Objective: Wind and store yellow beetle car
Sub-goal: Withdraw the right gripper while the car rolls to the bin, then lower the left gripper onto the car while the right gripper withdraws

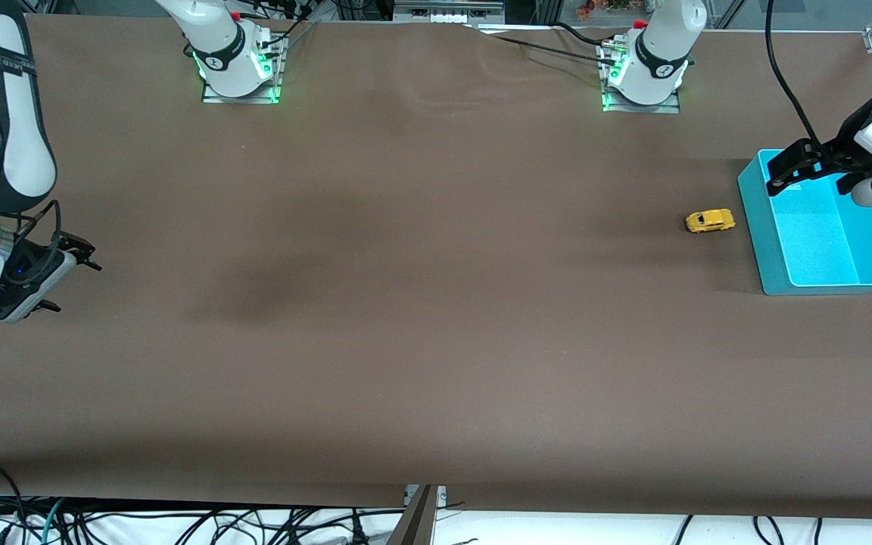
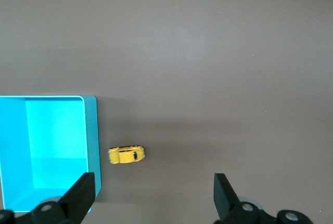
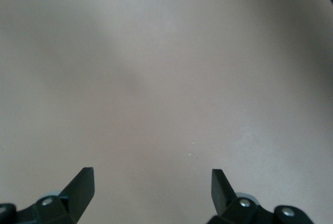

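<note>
Front view is showing you nothing done: the car (image 1: pixel 710 220) is sitting on the surface (image 1: pixel 406 303) beside the bin (image 1: pixel 754 189), unwound. Left tool (image 1: pixel 792 163) is hanging released over the bin; right tool (image 1: pixel 76 284) is waiting released, both empty.

You've got the yellow beetle car (image 2: pixel 126 154) sitting just beside the teal bin (image 2: pixel 91 146), with the left gripper (image 2: pixel 153 195) spread wide above the table (image 2: pixel 208 52).

Tiny yellow beetle car (image 1: pixel 710 220) sits on its wheels on the brown table (image 1: pixel 406 303), right-center of the front view, lengthwise across the frame. Rounded body w/ dark windows, just beside the teal bin (image 1: pixel 777 250), not touching.
</note>
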Motion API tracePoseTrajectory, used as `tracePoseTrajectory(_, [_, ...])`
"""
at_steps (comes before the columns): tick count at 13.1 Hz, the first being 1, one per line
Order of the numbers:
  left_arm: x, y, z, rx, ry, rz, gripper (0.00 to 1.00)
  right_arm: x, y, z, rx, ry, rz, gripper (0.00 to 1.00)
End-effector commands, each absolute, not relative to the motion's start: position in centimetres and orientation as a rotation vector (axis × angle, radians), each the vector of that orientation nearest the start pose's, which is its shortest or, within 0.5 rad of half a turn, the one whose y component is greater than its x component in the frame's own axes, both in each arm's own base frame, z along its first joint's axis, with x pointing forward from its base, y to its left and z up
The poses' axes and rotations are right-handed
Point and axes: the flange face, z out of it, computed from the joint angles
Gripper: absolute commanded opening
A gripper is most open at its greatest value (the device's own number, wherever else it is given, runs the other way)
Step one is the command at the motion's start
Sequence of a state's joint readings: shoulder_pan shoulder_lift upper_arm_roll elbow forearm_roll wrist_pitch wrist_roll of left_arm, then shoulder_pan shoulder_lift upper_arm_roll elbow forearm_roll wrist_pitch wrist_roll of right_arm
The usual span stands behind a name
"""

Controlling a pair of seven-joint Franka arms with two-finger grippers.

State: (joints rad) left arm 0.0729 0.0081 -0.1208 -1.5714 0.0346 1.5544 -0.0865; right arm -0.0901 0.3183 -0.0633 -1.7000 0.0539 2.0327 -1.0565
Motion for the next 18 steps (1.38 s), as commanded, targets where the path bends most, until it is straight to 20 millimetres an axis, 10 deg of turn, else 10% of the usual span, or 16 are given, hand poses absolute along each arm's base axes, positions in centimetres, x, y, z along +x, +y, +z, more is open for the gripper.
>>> tracePoseTrajectory(1, [55.5, -2.5, 61.8, -3.111, -0.012, 0.028, 1.0, 64.8, -7.3, 43.6, -2.874, -1.119, -0.02, 0.99])
tracePoseTrajectory(6, [55.7, -3.2, 60.8, -3.109, 0.008, 0.054, 1.0, 65.0, -1.8, 47.5, -2.952, -0.717, 0.068, 0.99])
tracePoseTrajectory(12, [53.3, -1.0, 46.0, -3.101, -0.038, 0.067, 1.0, 63.4, 4.2, 52.6, -2.967, -0.505, 0.158, 0.99])
tracePoseTrajectory(15, [51.7, -0.3, 42.2, -3.098, -0.013, 0.178, 1.0, 62.9, 4.6, 54.7, -3.0, -0.343, 0.208, 0.99])
tracePoseTrajectory(18, [50.0, 2.3, 35.9, -3.094, 0.344, 0.108, 1.0, 62.7, 4.3, 55.4, -3.009, -0.344, 0.186, 0.99])
